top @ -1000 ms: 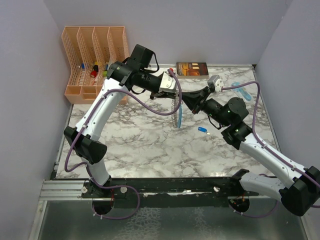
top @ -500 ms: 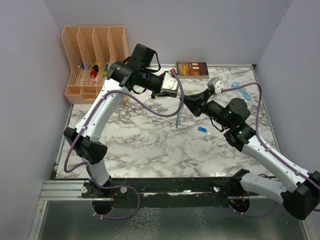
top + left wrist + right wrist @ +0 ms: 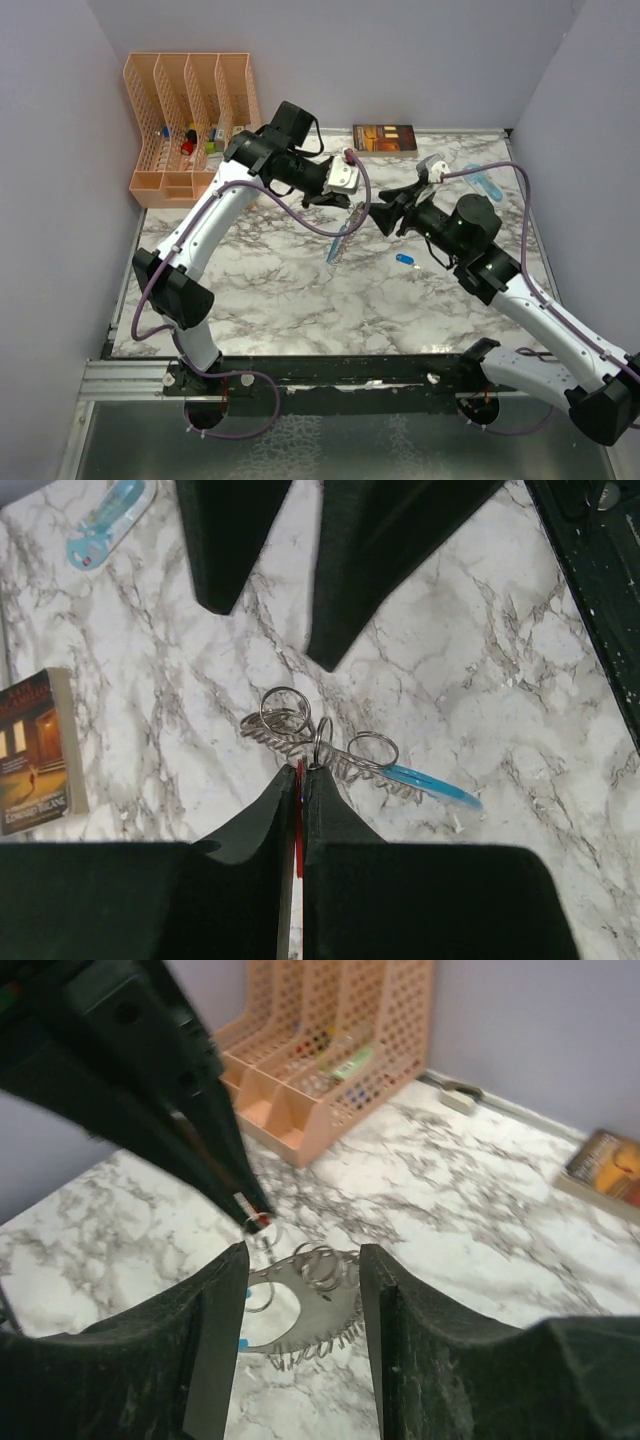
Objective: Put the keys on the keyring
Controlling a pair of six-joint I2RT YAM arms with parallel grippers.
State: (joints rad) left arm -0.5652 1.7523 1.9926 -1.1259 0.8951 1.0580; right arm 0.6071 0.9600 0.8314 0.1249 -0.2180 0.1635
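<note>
Nearest the arm bases, the blue-tagged key [image 3: 405, 259] lies alone on the marbled worktop [image 3: 260, 290], apart from both tools and just on the near side of the right tool [image 3: 379, 215]. Farther in, the keyring [image 3: 320, 745] hangs at the tips of the left tool [image 3: 300, 780], above the worktop, with its light-blue strap [image 3: 338, 243] trailing down and toward the left. The left tool's fingers are pressed together on the red key [image 3: 299, 802], of which only a thin sliver shows between them. One ring stands right at those tips, but whether it is threaded on the key cannot be told. The right tool faces it with its fingers spread. In the right wrist view the rings and chain sit in the gap between them, ungripped. Beyond lie a pale-blue see-through object [image 3: 483, 183], a book [image 3: 384, 137] and an orange file rack [image 3: 190, 115].
</note>
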